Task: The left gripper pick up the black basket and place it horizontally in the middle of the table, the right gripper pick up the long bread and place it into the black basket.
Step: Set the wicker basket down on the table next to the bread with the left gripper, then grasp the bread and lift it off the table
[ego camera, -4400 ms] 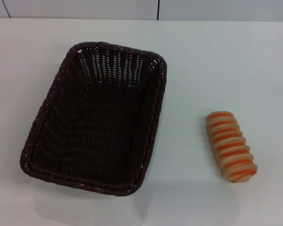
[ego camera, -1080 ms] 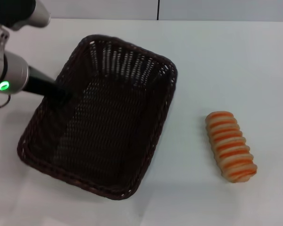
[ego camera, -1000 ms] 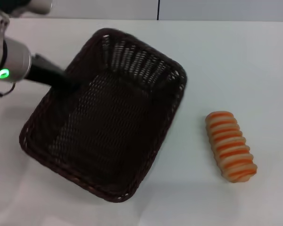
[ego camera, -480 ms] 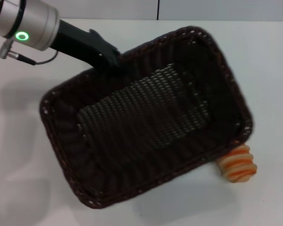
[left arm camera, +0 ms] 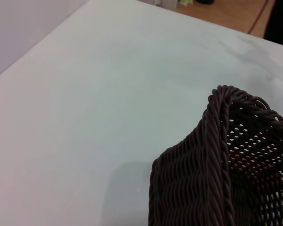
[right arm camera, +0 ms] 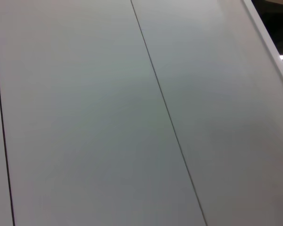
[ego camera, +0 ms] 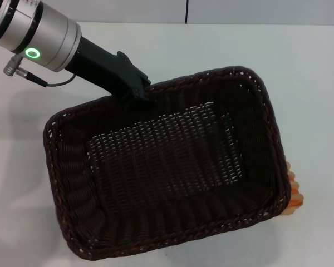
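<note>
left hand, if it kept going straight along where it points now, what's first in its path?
The left hand already grips the black basket rim; straight on lies the basket's inside, likely its woven floor first, though depth is unclear.

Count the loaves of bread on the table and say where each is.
1: the long bread peeks out past the right edge of the black basket, mostly hidden; others could lie behind it.

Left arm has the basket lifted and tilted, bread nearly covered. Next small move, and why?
Probably swing the black basket back toward the robot's left and level it before lowering. The left gripper grips its far rim, the basket sits skewed, and its right corner covers most of the long bread. Lowering here would likely land on the loaf.
</note>
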Controlling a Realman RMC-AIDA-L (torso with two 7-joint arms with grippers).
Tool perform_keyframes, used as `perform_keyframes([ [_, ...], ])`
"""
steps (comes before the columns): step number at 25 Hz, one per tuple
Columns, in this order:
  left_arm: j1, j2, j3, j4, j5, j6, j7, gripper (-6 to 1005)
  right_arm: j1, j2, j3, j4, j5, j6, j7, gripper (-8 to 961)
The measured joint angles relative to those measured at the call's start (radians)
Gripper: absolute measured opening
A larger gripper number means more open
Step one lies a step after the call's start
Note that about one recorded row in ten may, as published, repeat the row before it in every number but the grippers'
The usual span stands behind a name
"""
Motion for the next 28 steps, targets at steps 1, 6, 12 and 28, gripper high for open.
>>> perform_keyframes([
  [1,0.000,0.001,0.001,0.000,0.003,-0.003,0.003,200,0.002,-0.001,-0.005,0.000,0.000,0.000,0.000,794],
  [6,-0.006,-0.002,0.004,0.021,0.047,-0.004,0.012,199,0.003,-0.002,-0.009,-0.003,-0.001,0.002,0.000,794],
  [12,-0.010,-0.006,0.017,0.036,0.075,0.030,0.042,197,0.004,-0.002,-0.009,-0.003,-0.001,0.001,0.000,794],
  [28,0.063,-0.014,0.172,-0.278,0.082,0.463,0.101,608,0.005,-0.001,-0.036,0.002,0.000,0.000,0.000,794],
])
